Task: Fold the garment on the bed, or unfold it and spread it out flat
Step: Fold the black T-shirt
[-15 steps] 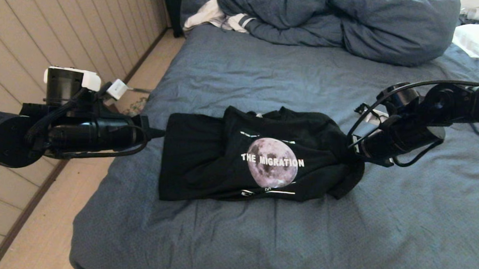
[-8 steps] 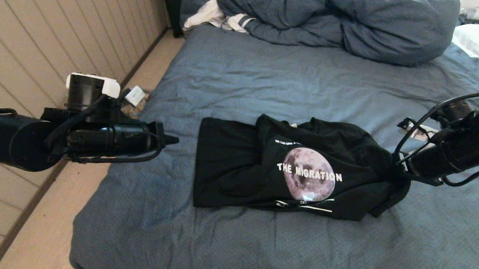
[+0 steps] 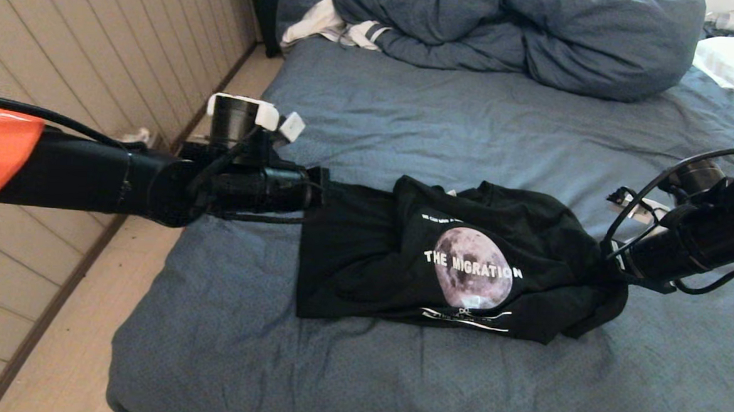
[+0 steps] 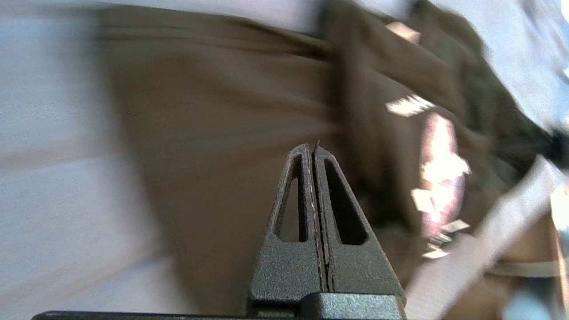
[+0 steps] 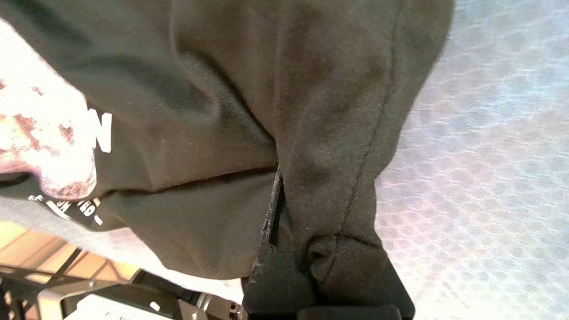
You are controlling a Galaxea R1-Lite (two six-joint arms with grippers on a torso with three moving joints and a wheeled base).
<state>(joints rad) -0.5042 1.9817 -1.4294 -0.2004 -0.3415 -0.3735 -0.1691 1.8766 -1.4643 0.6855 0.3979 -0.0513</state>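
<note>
A wood-panelled wall (image 3: 67,58) is running along the left of the bed (image 3: 409,120), whose wrinkled blue-grey sheet is filling most of the scene. A bunched blue-grey duvet (image 3: 514,31) is lying at the far end, with a white striped cloth (image 3: 326,28) just left of it. The garment (image 3: 452,261), a black T-shirt, is lying crumpled in the middle of the bed, its moon graphic and "THE MIGRATION" lettering facing up. The left end effector (image 4: 314,151) is hovering over the shirt's plain left part, its fingers pressed together with nothing between them. The right end effector (image 5: 284,209) is pinching a bunched fold at the shirt's right edge.
</note>
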